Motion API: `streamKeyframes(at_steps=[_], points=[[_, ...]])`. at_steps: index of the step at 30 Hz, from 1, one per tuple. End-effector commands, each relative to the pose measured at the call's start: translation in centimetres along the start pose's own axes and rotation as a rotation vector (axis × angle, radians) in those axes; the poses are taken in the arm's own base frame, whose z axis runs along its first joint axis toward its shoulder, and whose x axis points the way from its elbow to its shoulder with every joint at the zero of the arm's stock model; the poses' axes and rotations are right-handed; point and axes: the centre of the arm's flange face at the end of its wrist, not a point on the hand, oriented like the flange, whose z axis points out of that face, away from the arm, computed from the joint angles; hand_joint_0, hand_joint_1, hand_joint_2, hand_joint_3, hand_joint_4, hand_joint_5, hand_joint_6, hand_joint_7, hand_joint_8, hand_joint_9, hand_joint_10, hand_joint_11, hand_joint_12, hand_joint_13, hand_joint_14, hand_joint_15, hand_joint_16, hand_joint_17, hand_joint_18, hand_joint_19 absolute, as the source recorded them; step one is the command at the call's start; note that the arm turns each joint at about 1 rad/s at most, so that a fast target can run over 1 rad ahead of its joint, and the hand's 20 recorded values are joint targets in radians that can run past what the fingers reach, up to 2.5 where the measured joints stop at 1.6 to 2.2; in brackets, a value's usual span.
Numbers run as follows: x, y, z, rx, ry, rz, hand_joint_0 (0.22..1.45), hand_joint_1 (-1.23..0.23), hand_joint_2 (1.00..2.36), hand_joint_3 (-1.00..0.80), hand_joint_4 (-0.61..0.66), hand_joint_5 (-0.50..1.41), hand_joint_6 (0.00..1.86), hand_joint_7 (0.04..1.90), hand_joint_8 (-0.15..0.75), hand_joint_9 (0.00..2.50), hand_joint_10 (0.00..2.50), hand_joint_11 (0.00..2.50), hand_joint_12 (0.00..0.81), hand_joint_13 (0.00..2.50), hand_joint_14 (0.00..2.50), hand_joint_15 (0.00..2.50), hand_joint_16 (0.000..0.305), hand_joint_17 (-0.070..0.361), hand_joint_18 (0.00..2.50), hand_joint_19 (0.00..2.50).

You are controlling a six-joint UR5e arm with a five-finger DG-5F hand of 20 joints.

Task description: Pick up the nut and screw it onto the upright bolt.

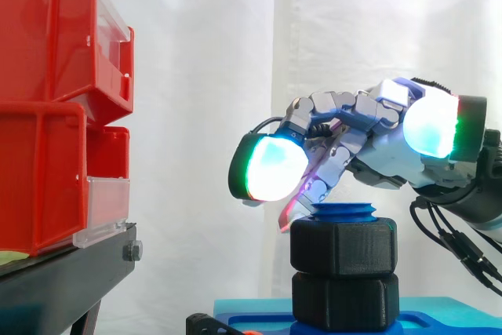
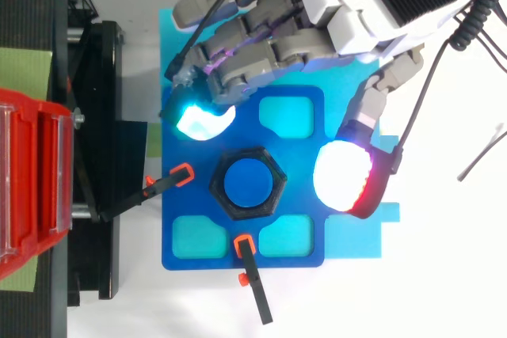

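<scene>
A black hexagonal nut [image 1: 343,246] sits on the upright blue bolt [image 2: 245,183], whose top [image 1: 343,211] pokes out just above it. A second black nut [image 1: 345,300] lies directly beneath, against the blue base plate [image 2: 194,195]. My hand [image 1: 384,147] hovers over the bolt, reaching in from the right with its fingers spread and relaxed, open. One cyan-glowing fingertip [image 2: 202,120] hangs to the far left of the nut, and the white and red thumb pad [image 2: 344,176] is to its right. A magenta-lit fingertip [image 1: 294,213] is close to the upper nut's top left edge; I cannot tell whether it touches.
Red bins [image 1: 47,100] are stacked on a black stand [image 1: 63,272] at the left. Two orange and black clamps [image 2: 166,182] [image 2: 252,279] hold the base plate at its left and front edges. The plate has several light blue recesses [image 2: 285,115].
</scene>
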Motion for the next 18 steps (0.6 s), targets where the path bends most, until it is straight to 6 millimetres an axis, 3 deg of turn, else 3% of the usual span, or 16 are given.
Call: streamKeyframes(at_steps=[1,18], points=[[0.4,0.5,0.5,-0.006,0.003,0.005,0.45,-0.22,1.00,-0.50,0.25,-0.15,0.50,0.75,0.275,0.90,0.00,0.00,0.305,0.68,0.00,0.00,0.033,0.075,0.38,0.00],[2.1,2.3,1.8,0.002,0.044,0.050,0.45,-0.21,1.00,-0.50,0.25,-0.15,0.50,0.76,0.282,0.85,0.00,0.00,0.325,0.61,0.00,0.00,0.036,0.080,0.29,0.00]])
